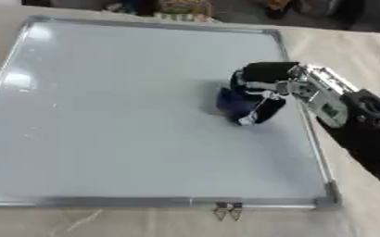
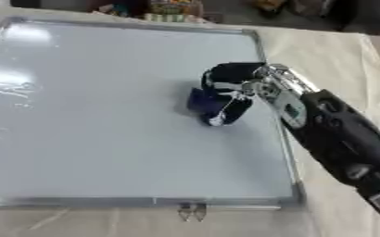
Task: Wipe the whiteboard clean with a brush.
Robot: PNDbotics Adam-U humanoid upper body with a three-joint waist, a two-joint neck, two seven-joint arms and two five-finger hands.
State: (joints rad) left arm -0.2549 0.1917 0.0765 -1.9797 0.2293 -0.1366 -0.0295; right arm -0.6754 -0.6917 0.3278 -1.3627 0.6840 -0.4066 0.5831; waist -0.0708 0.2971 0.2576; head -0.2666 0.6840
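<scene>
Beige cloth is seen under the whiteboard (image 1: 104, 115), where, toward three o'clock, a stiff-looking dark blue brush (image 1: 232, 104) is held from above in the curled fingers of the right hand (image 1: 266, 85).

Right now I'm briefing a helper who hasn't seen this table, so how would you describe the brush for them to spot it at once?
Find the large whiteboard with a silver frame lying flat on the cloth-covered table. Toward its right side, the robot's right hand comes in from the right, fingers curled round a small dark blue block. That block is the brush, the only coloured thing on the pale board.
</scene>
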